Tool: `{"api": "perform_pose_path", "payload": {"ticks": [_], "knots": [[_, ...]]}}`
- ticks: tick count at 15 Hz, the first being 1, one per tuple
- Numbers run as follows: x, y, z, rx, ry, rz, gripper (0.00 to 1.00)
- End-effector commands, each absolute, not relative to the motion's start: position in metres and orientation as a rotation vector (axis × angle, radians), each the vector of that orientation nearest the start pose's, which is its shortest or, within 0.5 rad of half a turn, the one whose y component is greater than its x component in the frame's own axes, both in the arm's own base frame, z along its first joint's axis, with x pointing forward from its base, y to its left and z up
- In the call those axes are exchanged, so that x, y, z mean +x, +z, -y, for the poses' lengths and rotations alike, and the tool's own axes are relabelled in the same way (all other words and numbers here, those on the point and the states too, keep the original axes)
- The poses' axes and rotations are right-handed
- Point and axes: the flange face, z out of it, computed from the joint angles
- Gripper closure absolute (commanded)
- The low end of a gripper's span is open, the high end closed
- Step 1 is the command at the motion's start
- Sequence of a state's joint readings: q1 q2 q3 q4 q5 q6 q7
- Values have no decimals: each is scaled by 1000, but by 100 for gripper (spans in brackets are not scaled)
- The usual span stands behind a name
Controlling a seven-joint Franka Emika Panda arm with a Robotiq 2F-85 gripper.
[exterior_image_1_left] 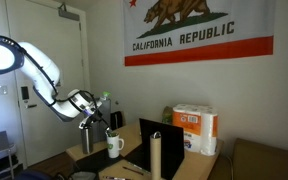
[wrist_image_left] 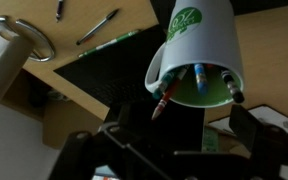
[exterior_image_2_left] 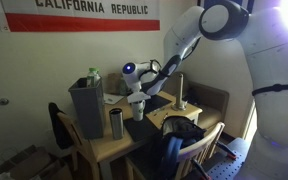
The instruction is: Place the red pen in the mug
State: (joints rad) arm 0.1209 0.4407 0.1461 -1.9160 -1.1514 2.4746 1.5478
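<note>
— Where do we find the red pen (wrist_image_left: 164, 98)?
— In the mug (wrist_image_left: 199, 50), leaning on the rim with one end poking out past it. A blue pen (wrist_image_left: 198, 75) and a black pen (wrist_image_left: 230, 92) stand in there too.
— And the gripper (wrist_image_left: 179, 138)?
— From the wrist view we see its jaws spread wide, nothing between them, just above the mug.
— And the mug itself?
— In an exterior view we see it upright on the table (exterior_image_1_left: 89, 157), near the metal tumbler.
</note>
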Motion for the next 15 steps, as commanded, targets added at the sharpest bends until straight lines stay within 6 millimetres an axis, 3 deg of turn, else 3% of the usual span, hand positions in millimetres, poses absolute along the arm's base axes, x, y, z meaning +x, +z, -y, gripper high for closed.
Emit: {"api": "perform_pose_path", "payload": {"ticks": [1,9,15], "knots": [[601,315,-149,-3229,-869,-613,0],[589,383,-112,-3185,-360,-403,0],[575,425,-71,-3218,-181,-318,0]]}}
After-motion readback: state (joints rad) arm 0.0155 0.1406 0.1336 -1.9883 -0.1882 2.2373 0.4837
